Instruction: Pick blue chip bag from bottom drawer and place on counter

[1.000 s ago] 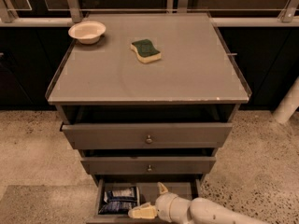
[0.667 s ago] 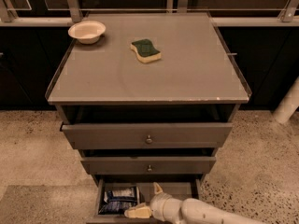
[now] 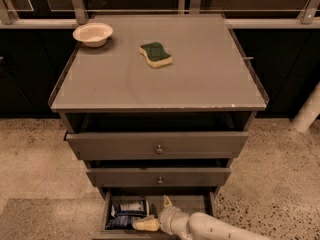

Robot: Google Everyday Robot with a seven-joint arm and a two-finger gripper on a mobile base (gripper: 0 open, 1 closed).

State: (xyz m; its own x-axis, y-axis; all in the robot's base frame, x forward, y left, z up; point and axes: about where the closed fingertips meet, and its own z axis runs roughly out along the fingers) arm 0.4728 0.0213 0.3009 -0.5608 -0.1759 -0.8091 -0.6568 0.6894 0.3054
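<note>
One view only, so one pass. Using the counter [image 3: 190, 81] as reference for everything.

Three drawers sit below the counter's front edge, each pulled out a bit. Top drawer [image 3: 115, 145] and middle drawer [image 3: 200, 177] each carry a small knob. The bottom drawer [image 3: 192, 203] is the lowest and narrowest and is pulled out furthest from under the counter.

The blue chip bag [image 3: 127, 214] lies flat in that bottom drawer, on its left side, roughly below the counter's front-left quarter. Dark foil with a white patch on top.

The gripper [image 3: 156, 213] is down inside the same drawer, just right of the bag and below the middle of the counter's front edge. Its pincer is spread apart: one finger points up toward the counter, the other lies low and points left, its tip at the bag's lower right corner. I can't tell whether that tip actually touches the foil. Nothing is clamped.

The arm [image 3: 220, 230] comes in from the lower right, well below the counter.

On the counter: a bowl [image 3: 93, 33] at the back-left corner and a green-and-yellow sponge [image 3: 155, 54] near the back middle.
</note>
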